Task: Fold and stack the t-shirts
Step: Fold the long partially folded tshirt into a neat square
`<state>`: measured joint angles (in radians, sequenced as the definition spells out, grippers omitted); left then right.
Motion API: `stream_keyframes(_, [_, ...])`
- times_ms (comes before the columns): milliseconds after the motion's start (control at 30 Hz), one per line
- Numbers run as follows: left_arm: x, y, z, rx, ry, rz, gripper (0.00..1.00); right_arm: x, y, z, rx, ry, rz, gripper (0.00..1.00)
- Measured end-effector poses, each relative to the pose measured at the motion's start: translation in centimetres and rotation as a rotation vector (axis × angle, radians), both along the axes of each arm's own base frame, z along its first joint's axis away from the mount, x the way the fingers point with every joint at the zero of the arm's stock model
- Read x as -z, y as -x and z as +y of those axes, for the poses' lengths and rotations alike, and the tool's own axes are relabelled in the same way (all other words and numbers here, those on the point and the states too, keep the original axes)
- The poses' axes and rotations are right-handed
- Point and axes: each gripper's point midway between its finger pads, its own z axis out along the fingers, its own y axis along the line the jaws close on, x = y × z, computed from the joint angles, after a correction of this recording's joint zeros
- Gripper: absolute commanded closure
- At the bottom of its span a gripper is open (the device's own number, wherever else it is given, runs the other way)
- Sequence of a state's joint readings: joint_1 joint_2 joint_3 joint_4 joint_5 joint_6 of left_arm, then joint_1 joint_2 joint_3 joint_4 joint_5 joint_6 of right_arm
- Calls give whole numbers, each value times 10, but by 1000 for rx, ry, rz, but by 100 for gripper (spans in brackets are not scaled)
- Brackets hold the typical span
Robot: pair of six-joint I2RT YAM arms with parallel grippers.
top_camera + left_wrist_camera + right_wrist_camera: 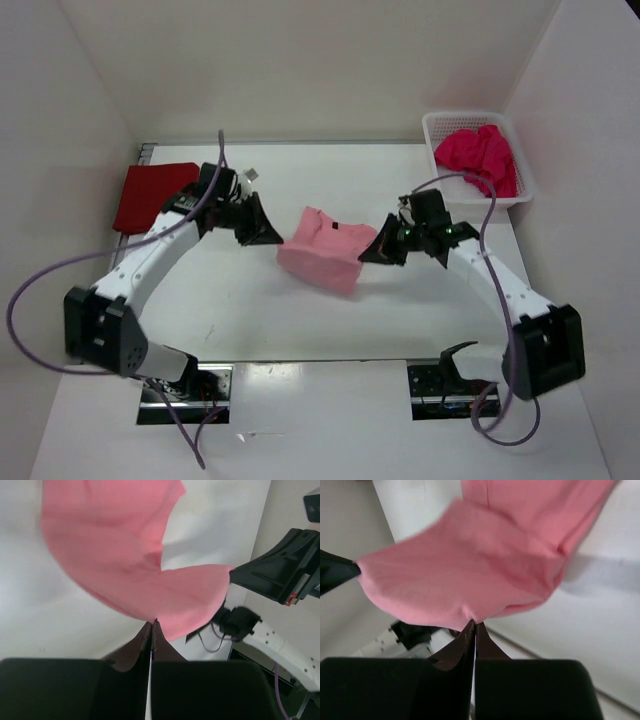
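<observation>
The white counter (300, 330) is spanned by both arms. The light pink t-shirt (325, 250) is held up between the pincers, one edge clamped in the closed left pincer (272, 238) and the opposite edge in the closed right pincer (372, 252). The dark red t-shirt (150, 195) is laid flat just left of the left pincer. The magenta t-shirt (480, 155) is bunched in the white basket (445, 125), beyond the right pincer.

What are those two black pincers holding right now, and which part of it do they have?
The left pincer and the right pincer are each shut on an edge of the light pink cloth t-shirt, at opposite sides.
</observation>
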<state>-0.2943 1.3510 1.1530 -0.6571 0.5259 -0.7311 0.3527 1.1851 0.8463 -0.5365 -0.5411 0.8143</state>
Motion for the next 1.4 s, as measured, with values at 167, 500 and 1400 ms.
stream_keyframes(167, [33,-95,-25,-14,-17,2,100,16,-90,-27,100,44,-28,100])
stream_keyframes(500, [144,-199,-46,-82,-97,79,100,111,-147,-59,153,158,106,100])
stream_keyframes(1400, [80,-189,-56,-160,75,-80,63,57,-256,-70,221,199,-135,49])
